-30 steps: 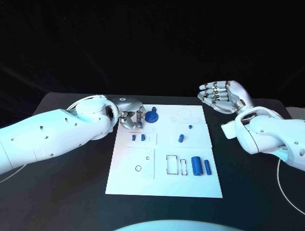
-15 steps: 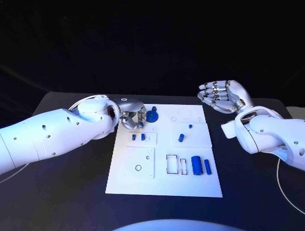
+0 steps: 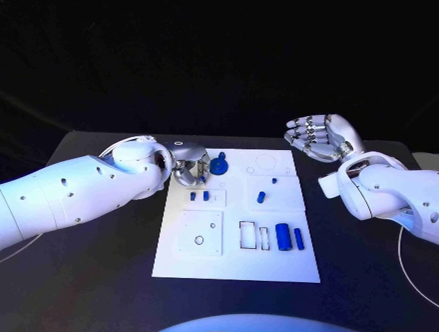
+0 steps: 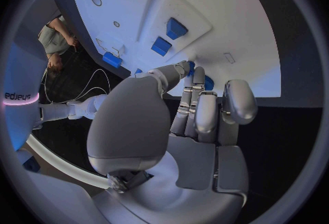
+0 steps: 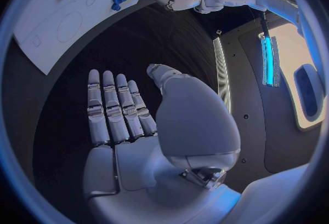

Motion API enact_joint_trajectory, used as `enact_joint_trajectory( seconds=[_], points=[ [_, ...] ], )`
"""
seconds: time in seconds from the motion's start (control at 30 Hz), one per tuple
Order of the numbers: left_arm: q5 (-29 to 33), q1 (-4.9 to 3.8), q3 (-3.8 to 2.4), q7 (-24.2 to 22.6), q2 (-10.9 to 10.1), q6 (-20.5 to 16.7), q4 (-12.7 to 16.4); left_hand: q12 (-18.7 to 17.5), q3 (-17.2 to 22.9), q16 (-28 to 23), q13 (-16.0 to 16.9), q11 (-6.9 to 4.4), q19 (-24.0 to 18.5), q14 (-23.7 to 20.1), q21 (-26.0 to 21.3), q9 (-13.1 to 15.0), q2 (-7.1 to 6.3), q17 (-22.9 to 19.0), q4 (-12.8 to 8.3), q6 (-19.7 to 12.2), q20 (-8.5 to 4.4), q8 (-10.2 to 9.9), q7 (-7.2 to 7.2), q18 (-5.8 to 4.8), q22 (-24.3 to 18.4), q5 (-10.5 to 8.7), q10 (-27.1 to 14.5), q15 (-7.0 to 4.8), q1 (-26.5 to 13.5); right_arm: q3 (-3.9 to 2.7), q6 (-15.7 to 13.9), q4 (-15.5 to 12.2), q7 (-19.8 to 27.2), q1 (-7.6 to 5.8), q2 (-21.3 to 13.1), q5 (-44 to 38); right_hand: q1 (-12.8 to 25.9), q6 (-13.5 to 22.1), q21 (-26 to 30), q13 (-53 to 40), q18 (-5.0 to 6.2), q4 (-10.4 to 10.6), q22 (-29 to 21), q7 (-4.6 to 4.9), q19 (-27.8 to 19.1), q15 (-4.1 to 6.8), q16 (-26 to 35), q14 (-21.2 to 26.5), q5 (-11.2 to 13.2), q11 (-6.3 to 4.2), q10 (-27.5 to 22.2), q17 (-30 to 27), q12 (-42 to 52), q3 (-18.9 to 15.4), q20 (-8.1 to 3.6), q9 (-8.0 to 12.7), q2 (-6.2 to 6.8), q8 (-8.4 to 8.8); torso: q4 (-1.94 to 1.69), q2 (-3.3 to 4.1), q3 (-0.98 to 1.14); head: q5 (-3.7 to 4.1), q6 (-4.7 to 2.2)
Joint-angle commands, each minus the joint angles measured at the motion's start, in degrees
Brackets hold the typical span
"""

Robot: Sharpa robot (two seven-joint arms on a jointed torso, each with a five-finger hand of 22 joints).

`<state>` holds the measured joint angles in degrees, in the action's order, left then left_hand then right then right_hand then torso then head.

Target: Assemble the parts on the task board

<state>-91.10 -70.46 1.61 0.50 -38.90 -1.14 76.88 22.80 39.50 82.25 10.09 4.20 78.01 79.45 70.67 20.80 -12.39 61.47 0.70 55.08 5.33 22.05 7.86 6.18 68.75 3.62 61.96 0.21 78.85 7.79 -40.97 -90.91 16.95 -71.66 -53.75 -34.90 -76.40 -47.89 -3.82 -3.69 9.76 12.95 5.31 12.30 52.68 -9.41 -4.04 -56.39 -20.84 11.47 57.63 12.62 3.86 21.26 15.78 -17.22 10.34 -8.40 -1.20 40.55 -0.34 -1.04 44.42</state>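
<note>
Task board (image 3: 235,266) seating underway: your left hand (image 3: 192,168) pinches the blue round part (image 3: 219,167), right hand (image 3: 319,138) idle, fingers spread; lower it squarely.

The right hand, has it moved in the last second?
No. The right hand hovers at the same spot off the task board's far right corner.

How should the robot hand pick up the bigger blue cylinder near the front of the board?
Pinch the larger blue cylinder across its round sides, coming from above. It lies flat on the task board, with a slimmer blue cylinder close on one side, so fingers need a narrow spread.
</note>
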Motion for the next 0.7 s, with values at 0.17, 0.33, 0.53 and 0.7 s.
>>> enact_joint_trajectory(
  seconds=[0.17,0.33,0.53,0.7],
  points=[
    [0.35,0.10,0.03,-0.08,0.23,1.61,-0.18,-0.23,-0.20,-0.07,-0.07,-0.12,0.40,0.16,0.31,0.01,0.11,-0.22,-0.03,0.44,-0.15,-0.21,-0.06,-0.52,0.15,-0.19,0.36,-0.21,-0.59,-0.01,0.69,0.00,0.56,0.04,0.11,-0.54,-0.21,-0.39,-0.07,0.05,0.79,-0.32,-0.05,2.50,0.36,0.10,0.07,-0.41,-0.31,0.00,0.51,-0.05,-0.14,0.02,-0.21,0.08,-0.32,0.29,0.00,-0.01,0.02,-0.01,0.08],
    [0.34,0.21,0.07,-0.13,0.35,1.77,-0.37,-0.26,-0.21,-0.08,-0.07,-0.12,0.39,0.15,0.29,0.01,0.12,-0.25,-0.02,0.45,-0.15,-0.23,-0.06,-0.52,0.14,-0.19,0.37,-0.21,-0.60,-0.01,0.71,0.00,0.56,0.04,0.11,-0.54,-0.21,-0.39,-0.07,0.05,0.79,-0.32,-0.05,2.50,0.36,0.10,0.07,-0.41,-0.31,0.00,0.51,-0.05,-0.14,0.02,-0.21,0.08,-0.32,0.29,0.07,0.03,0.00,-0.07,0.15],
    [0.36,0.35,0.14,-0.41,0.53,1.73,-0.59,-0.31,-0.20,-0.08,-0.07,-0.13,0.38,0.14,0.29,0.02,0.14,-0.27,-0.03,0.47,-0.16,-0.25,-0.07,-0.52,0.13,-0.19,0.40,-0.22,-0.58,-0.01,0.72,0.00,0.55,0.05,0.10,-0.54,-0.21,-0.39,-0.07,0.05,0.79,-0.32,-0.05,2.50,0.36,0.10,0.07,-0.41,-0.31,0.00,0.51,-0.05,-0.14,0.02,-0.21,0.08,-0.32,0.29,0.01,0.00,0.01,0.03,0.20],
    [0.43,0.42,0.19,-0.54,0.66,1.74,-0.69,-0.35,-0.24,-0.10,-0.07,-0.12,0.41,0.12,0.34,0.03,0.13,-0.33,0.00,0.50,-0.16,-0.26,-0.06,-0.53,0.19,-0.22,0.44,-0.22,-0.63,-0.01,0.75,-0.01,0.54,0.05,0.13,-0.53,-0.21,-0.39,-0.07,0.05,0.79,-0.32,-0.05,2.50,0.36,0.10,0.07,-0.41,-0.31,0.00,0.51,-0.05,-0.14,0.02,-0.21,0.08,-0.32,0.29,0.00,-0.02,0.02,0.00,0.26]
  ],
)
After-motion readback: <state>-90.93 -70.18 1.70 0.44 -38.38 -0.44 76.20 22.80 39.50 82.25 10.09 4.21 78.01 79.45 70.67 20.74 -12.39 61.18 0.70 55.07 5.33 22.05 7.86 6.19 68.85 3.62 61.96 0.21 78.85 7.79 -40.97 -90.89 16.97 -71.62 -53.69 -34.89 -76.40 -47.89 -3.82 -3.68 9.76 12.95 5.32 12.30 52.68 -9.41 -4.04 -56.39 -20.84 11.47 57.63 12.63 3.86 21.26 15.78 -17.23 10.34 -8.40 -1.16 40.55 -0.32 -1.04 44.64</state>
